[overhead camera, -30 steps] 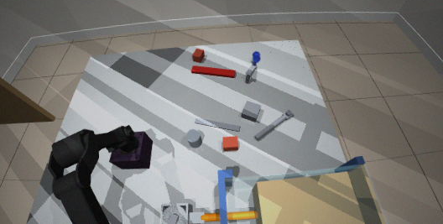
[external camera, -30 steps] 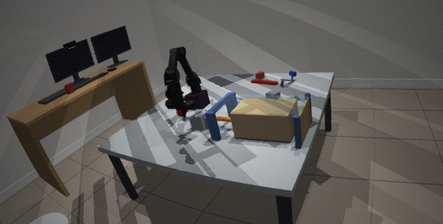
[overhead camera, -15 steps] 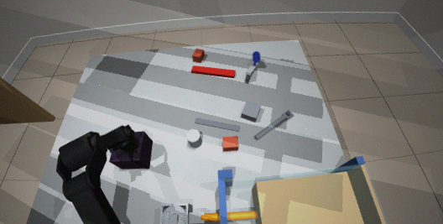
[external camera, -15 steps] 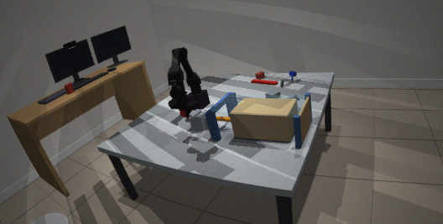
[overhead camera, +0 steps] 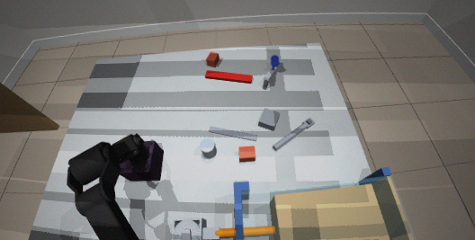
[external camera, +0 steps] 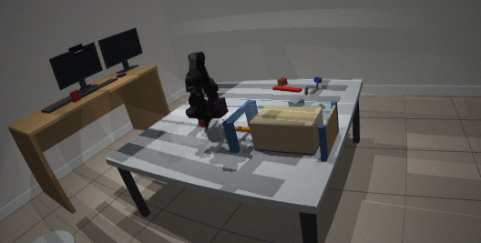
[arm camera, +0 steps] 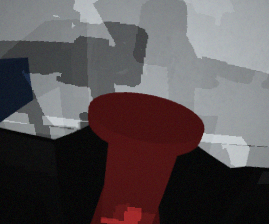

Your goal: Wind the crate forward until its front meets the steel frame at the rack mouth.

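Observation:
My gripper (external camera: 203,121) (arm camera: 137,123) is shut on a red handle with a wide round end (arm camera: 146,119). A bit of red also shows at the fingertips in the exterior view. The handle's lower end and any key are hidden. The winch (overhead camera: 188,229) (external camera: 215,133) is grey and partly cut off in the top view; its top hole cannot be made out. An orange strap (overhead camera: 252,231) (external camera: 242,128) runs from it to the tan crate (overhead camera: 333,210) (external camera: 286,131), which sits flat. A gap shows between the crate and the blue frame (overhead camera: 238,206) (external camera: 232,136).
A dark purple block (overhead camera: 155,162) (external camera: 220,106) stands near the arm. A pale cylinder (overhead camera: 208,147), an orange block (overhead camera: 246,154), a grey block (overhead camera: 269,120), a wrench-like tool (overhead camera: 292,134), a grey strip (overhead camera: 232,133), a red bar (overhead camera: 228,76) and a blue-ended tool (overhead camera: 274,61) lie farther out.

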Robot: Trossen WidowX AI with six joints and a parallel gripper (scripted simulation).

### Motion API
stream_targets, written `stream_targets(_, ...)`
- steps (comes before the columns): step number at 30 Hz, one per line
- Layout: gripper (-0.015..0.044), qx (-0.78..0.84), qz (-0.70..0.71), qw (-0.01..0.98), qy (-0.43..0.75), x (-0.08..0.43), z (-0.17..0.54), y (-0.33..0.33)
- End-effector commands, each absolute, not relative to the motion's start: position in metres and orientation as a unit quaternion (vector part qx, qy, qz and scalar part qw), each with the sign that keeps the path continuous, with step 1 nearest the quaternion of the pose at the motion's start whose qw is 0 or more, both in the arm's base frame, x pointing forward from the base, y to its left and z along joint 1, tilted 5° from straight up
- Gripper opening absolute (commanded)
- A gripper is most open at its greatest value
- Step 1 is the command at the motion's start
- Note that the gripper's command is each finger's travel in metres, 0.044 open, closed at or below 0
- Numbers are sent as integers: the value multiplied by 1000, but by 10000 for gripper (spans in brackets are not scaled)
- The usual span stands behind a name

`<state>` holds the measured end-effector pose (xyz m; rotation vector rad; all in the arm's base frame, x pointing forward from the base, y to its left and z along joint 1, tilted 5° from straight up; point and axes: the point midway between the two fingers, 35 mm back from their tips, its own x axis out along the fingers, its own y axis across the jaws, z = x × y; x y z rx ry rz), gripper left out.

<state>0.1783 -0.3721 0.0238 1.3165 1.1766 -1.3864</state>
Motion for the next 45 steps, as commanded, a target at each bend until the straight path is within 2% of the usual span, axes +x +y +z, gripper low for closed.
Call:
stream_targets(1, 0, 534, -534, 447, 479, 206, 23, -360)
stream_targets(45, 0, 537, -531, 447, 479, 257, 24, -314)
